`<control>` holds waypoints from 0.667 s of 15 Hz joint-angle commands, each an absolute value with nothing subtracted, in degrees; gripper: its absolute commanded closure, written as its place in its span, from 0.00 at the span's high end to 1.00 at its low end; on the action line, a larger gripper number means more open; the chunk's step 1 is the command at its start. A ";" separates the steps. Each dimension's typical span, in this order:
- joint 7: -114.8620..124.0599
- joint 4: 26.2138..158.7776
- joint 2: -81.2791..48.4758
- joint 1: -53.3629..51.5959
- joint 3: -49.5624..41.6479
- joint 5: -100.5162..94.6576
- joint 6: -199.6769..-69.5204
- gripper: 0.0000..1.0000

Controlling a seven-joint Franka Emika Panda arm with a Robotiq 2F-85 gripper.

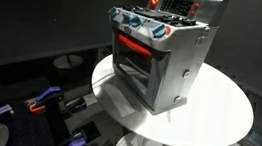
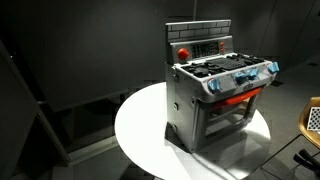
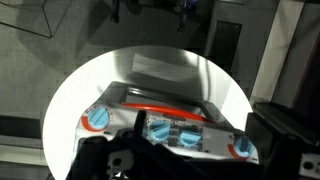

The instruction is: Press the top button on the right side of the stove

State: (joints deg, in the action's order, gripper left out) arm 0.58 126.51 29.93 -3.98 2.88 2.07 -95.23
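Note:
The stove (image 1: 167, 67) is a small silver toy box with blue-and-red knobs and a grey back panel (image 1: 177, 5). It stands on a round white table (image 1: 221, 119) and shows in both exterior views (image 2: 190, 105). A round red button (image 2: 183, 52) sits on the back panel next to grey keys. The oven door (image 1: 130, 78) is shut. In the wrist view I look down on the knob row (image 3: 165, 128). My gripper (image 3: 190, 168) hovers above the stove's top with its dark fingers spread to either side, open and empty. The gripper does not show in either exterior view.
The table's rim (image 2: 135, 130) lies near the stove on all sides. Blue and orange gear (image 1: 42, 102) lies on the floor beside the table. A pale chair-like object (image 2: 312, 120) stands at the frame edge. Dark curtains surround the scene.

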 commanded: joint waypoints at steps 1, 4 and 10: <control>3.04 122.31 25.27 -2.41 2.92 1.93 -99.01 1.00; 4.38 120.70 22.08 -1.28 2.81 1.49 -103.56 1.00; 6.91 116.42 14.64 0.69 2.29 0.57 -110.71 1.00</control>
State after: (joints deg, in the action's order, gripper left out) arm 4.73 120.57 19.02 -0.08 2.58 1.93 -109.29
